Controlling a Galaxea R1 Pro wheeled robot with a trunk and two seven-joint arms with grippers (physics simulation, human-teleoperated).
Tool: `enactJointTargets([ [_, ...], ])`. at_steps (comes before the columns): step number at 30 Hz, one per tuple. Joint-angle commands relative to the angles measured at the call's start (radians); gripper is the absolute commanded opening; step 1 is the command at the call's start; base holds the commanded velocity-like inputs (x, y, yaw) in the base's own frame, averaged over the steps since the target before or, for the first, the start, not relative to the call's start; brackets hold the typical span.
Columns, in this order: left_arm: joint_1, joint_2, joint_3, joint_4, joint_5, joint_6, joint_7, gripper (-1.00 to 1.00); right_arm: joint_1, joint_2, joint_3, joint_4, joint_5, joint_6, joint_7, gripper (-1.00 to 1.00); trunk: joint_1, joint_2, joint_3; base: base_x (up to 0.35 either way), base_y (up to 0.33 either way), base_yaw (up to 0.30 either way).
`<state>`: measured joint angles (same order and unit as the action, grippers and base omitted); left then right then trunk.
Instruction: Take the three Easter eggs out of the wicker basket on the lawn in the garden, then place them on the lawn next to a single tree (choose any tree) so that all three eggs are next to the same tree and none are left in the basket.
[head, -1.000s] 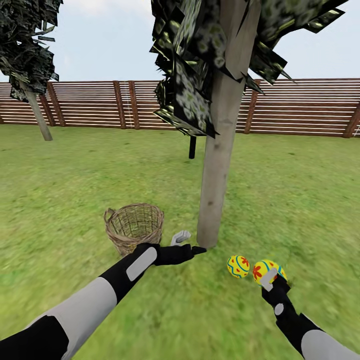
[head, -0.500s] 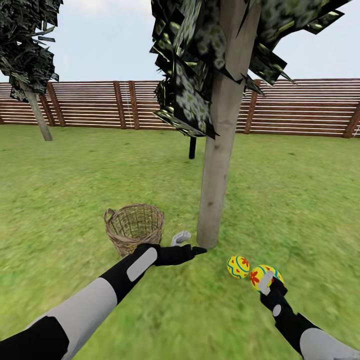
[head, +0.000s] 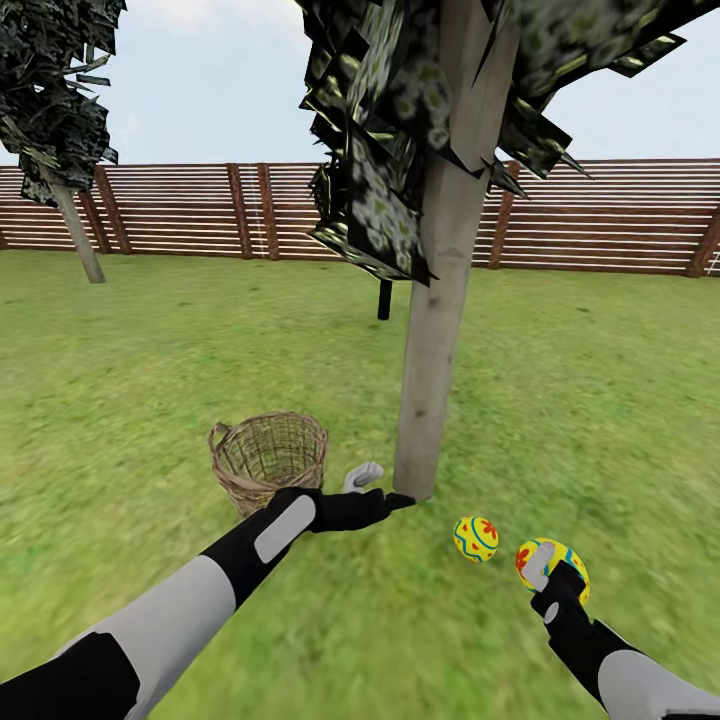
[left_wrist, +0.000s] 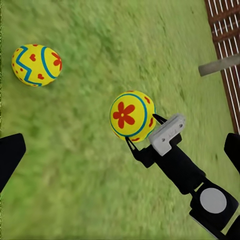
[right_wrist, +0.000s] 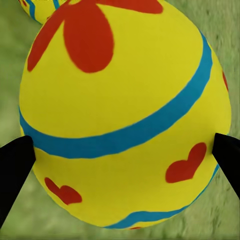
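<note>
A pale grey-beige tree (head: 430, 380) rises from the lawn (head: 150, 370) in front of me. The wicker basket (head: 268, 455) stands left of its base, and the part of its inside that I see holds no egg. One Easter egg (head: 476, 538) lies on the grass right of the trunk. My right gripper (head: 552, 572) is shut on a second egg (head: 548, 560) (right_wrist: 125, 115) just right of the lying one (left_wrist: 36, 65). My left gripper (head: 378, 487) hangs open between basket and trunk base, its black fingers (left_wrist: 10, 157) wide apart. The third egg is out of view.
A brown slatted fence (head: 600, 215) rings the garden at the back. Another tree (head: 75, 215) stands far left, and a thin dark trunk (head: 384, 297) shows behind the near tree. Low foliage (head: 380, 190) hangs beside the trunk. Open grass spreads to the right.
My right gripper has carried its egg a little to the right and nearer to me, away from the egg on the grass. The left arm has stayed put.
</note>
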<state>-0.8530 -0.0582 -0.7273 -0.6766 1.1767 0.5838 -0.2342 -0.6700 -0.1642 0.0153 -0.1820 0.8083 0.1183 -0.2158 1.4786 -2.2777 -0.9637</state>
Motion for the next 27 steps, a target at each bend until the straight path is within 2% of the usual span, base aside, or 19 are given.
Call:
enactJointTargets([
  [1,-0.001,0.002,-0.001,0.001,0.003,0.002,-0.002,1.00,0.000,0.000,0.002,-0.001,0.008,0.005,-0.002,-1.00,0.000,0.000,-0.001,0.000,0.000,0.000],
  [3,0.000,0.003,-0.001,0.001,0.003,0.002,-0.002,1.00,0.000,0.000,0.002,-0.001,0.008,0.005,-0.002,-1.00,0.000,0.000,-0.001,0.000,0.000,0.000],
  [20,0.000,0.001,-0.001,0.002,0.003,0.001,-0.002,1.00,0.000,0.000,0.002,-0.011,0.009,0.003,-0.010,-1.00,0.065,-0.119,-0.054,0.000,0.000,0.000],
  [27,0.000,0.001,-0.001,0.003,0.003,0.001,-0.002,1.00,0.000,0.000,0.002,-0.011,0.008,0.003,-0.010,-1.00,0.065,-0.119,-0.054,0.000,-0.053,0.000],
])
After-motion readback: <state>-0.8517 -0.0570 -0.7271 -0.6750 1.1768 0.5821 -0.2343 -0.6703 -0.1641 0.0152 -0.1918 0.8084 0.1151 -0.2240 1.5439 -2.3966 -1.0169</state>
